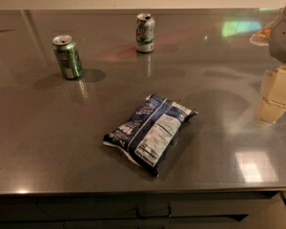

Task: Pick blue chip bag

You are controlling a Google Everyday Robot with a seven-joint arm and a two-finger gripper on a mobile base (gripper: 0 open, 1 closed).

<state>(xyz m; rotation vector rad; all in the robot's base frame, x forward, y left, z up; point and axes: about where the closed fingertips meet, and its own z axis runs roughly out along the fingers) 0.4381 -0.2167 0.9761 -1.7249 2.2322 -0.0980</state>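
The blue chip bag [150, 132] lies flat on the grey countertop [47, 142], near its front middle. It is dark navy with a white nutrition-label panel facing up, and it lies diagonally. My gripper [275, 97] is at the right edge of the view, pale cream, hanging well above the counter. It is well to the right of the bag and apart from it. Nothing is seen in the gripper.
A green soda can [67, 57] stands upright at the back left. A white and green can [145, 32] stands upright at the back middle. The counter's front edge [133, 191] runs just below the bag, with dark cabinet fronts under it.
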